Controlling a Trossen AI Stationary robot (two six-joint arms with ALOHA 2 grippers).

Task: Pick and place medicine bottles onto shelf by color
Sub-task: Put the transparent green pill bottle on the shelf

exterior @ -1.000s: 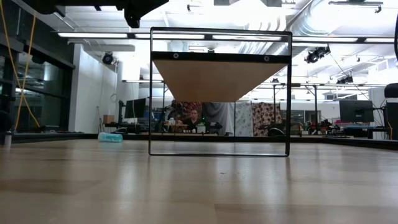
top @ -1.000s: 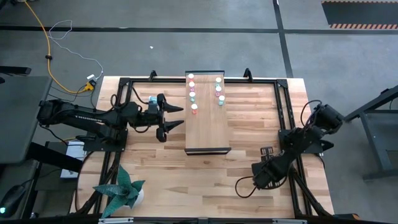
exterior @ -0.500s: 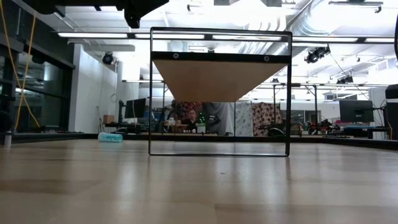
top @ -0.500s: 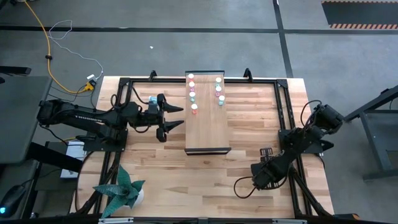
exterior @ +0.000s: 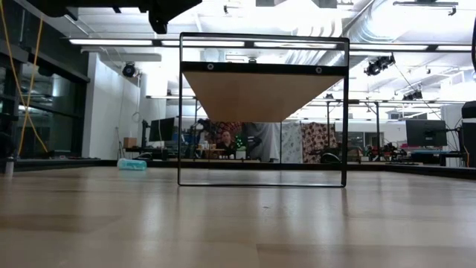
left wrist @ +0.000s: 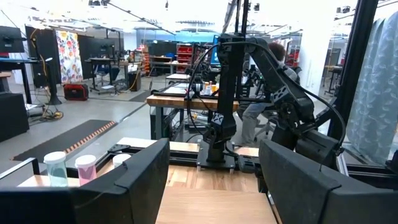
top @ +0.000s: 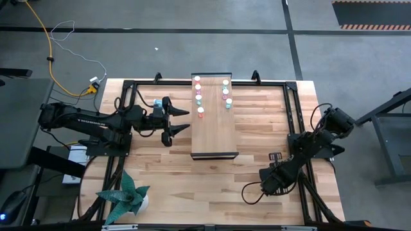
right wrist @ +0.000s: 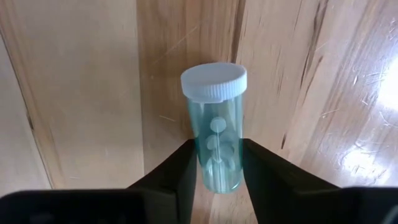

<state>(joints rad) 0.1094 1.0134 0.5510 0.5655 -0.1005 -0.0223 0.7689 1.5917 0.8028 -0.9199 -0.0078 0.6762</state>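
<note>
Two matte black jointed arms: the left arm (top: pixel 96 120) carries pale lettering along its long link; the right arm (top: pixel 314 144) trails a thin black looped cable (top: pixel 253 192).

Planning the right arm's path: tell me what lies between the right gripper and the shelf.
Bare tabletop in the high view, from right gripper to shelf.

This is looking like a big robot lab or workshop. Long bright lights (exterior: pixel 149 42) are shining from a high ceiling with pipes (exterior: pixel 372 30). Far behind the tabletop (exterior: pixel 238 216), more work tables (left wrist: pixel 186 99) are standing with wires and gear on them. Red storage bins (left wrist: pixel 186 53) are sitting on far racks. A person (left wrist: pixel 261 106) is sitting at one table. A yellow cable (top: pixel 45 38) is lying across the grey floor (top: pixel 160 16). Patterned cloths (exterior: pixel 316 141) are hanging far back.
</note>
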